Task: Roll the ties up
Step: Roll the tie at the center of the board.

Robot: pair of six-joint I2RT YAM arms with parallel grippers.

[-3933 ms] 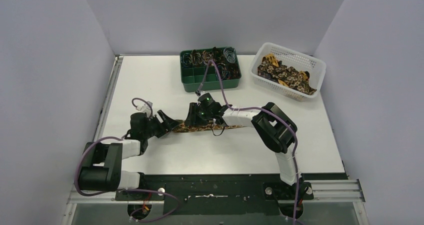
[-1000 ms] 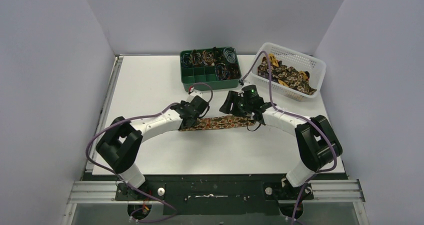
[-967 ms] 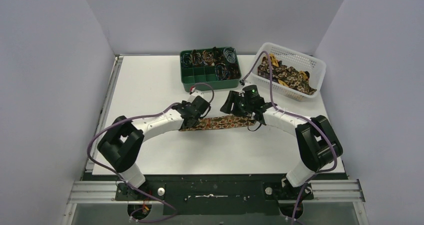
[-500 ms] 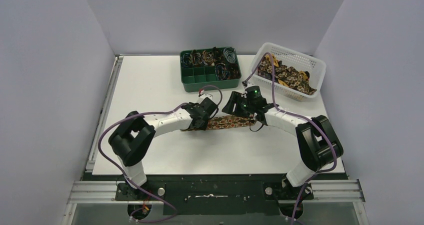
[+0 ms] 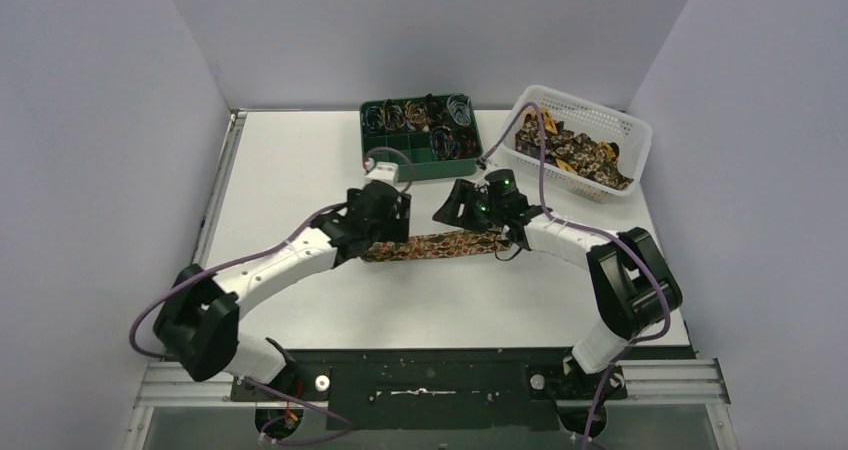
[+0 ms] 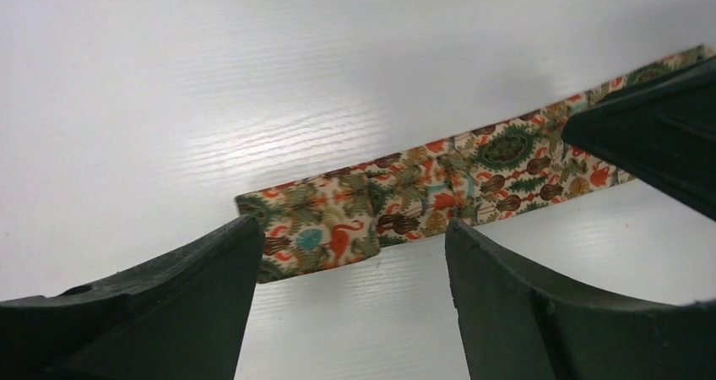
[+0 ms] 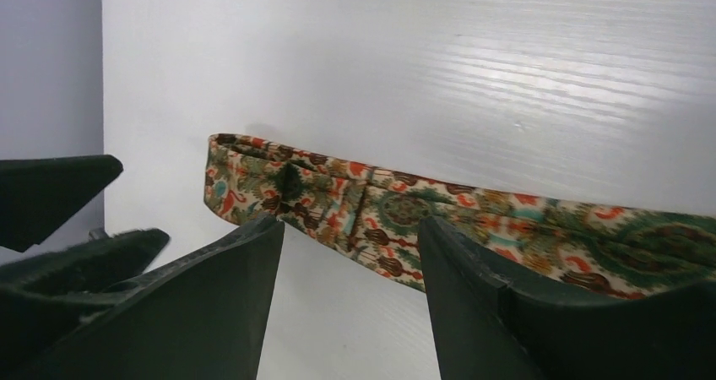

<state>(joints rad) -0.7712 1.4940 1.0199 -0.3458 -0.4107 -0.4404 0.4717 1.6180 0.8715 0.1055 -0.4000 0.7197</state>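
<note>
The tie [image 5: 430, 247] lies flat on the table [image 5: 300, 160], ready to roll. The left gripper [image 6: 350, 304] and right gripper [image 7: 350, 295] hang open above it, holding nothing. Its end looks folded, maybe.

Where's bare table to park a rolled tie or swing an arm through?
Free: the far-left table beside the green tray, and the near strip in front of the flat tie. Crowded: centre, where the left gripper and right gripper hover at the tie, and by the white basket.
</note>
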